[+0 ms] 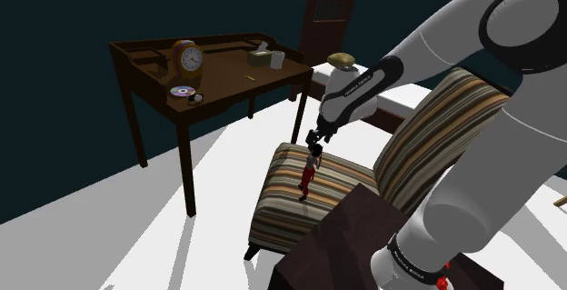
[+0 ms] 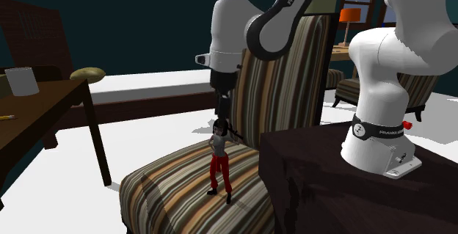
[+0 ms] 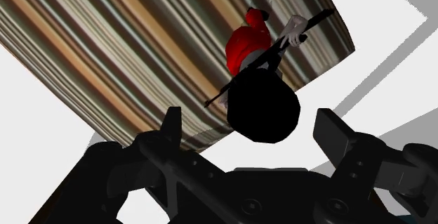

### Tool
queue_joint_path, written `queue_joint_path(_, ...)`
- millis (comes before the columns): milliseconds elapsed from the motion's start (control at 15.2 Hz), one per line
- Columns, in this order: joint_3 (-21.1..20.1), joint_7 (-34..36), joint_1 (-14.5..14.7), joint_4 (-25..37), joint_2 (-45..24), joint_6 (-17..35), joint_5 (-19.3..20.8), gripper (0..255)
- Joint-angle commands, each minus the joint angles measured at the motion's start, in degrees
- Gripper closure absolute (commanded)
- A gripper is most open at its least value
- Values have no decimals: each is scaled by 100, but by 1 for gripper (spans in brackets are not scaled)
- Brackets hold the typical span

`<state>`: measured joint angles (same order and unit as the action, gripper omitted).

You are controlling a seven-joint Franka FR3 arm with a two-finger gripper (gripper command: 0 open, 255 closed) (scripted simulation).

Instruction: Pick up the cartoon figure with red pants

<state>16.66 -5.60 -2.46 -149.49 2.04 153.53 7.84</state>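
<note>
Black two-finger tool (image 2: pixel 222 111), jaws apart
Hangs just above the upright red-trousered cartoon figure (image 2: pixel 219 159), aligned for clamping.

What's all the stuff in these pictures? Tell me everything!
armchair: one, striped, shoulder view's middle
figure: one, red pants, standing on armchair seat
desk: one, dark brown, beyond armchair
clock: one, brown, on desk
tissue box: one, olive, on desk
cup: one, white, on desk
disc: one, silvery, on desk
bed: one, brown-framed, behind desk
lamp: one, orange, far behind armchair
stand: one, dark, beside armchair
arm: one, white, reaching over armchair
gripper: one, black, open, above figure's head
</note>
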Motion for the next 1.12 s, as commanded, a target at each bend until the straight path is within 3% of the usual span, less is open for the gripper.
queue_joint_path(0,5,-34,3,-34,-160,195,-52,0)
queue_joint_path(198,2,-66,6,-46,-295,339,-105,0)
queue_joint_path(264,3,-69,4,-46,-291,336,-105,255)
queue_joint_path(858,2,-67,6,-46,-295,339,-106,255)
queue_joint_path(1056,7,-8,3,-21,-41,65,-8,255)
